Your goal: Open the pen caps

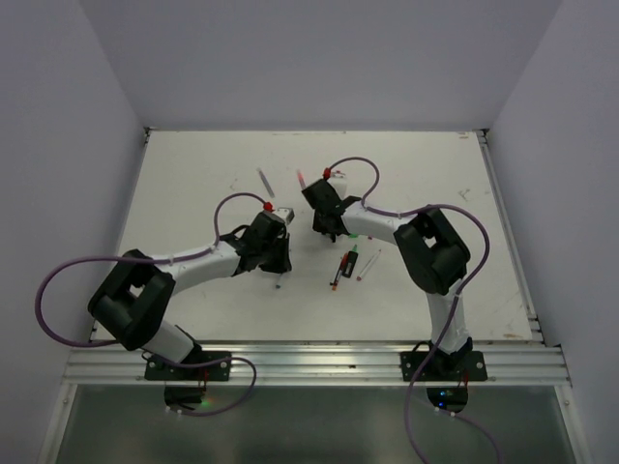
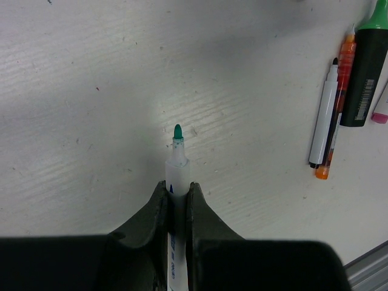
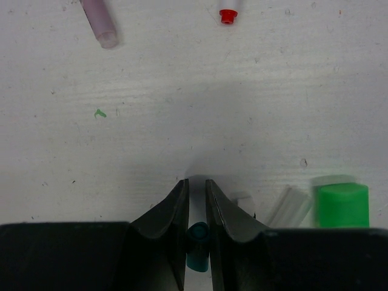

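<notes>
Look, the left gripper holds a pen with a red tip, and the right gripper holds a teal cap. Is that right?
Not quite. The pen in the left gripper has a teal tip, not red; the left wrist view shows it. The right gripper does hold a teal cap.

Several pens (image 1: 348,263) lie on the table (image 1: 193,184) near the right arm (image 1: 387,224).

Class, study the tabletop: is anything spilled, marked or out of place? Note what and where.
Yes: a small green ink squiggle stains the white table, ahead and left of the right gripper. Fainter dark scuffs mark the far half in the top view. Nothing looks spilled or broken.
</notes>
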`<state>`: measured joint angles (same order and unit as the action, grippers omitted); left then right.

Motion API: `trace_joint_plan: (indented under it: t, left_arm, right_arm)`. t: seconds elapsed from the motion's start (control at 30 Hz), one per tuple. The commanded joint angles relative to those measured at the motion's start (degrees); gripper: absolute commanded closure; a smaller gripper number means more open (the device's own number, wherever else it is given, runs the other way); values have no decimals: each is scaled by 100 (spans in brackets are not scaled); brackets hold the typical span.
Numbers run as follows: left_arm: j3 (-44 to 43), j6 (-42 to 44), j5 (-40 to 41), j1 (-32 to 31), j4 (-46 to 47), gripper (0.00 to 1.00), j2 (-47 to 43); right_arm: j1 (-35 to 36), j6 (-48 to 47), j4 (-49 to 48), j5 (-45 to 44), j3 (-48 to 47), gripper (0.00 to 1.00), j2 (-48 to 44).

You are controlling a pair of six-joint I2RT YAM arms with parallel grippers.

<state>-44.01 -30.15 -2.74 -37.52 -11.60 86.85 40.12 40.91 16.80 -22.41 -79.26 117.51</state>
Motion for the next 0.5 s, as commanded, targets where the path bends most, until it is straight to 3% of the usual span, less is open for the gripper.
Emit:
trace_joint_plan:
  t: [0.0,0.47]
  left_arm:
    - [-117,176,-77,52,175,100,69]
    - [147,9,-323,60,421,100,-36]
  right_arm:
    - [22,356,236,-140,122,79,202]
    - [22,515,192,-132,465,71,-88]
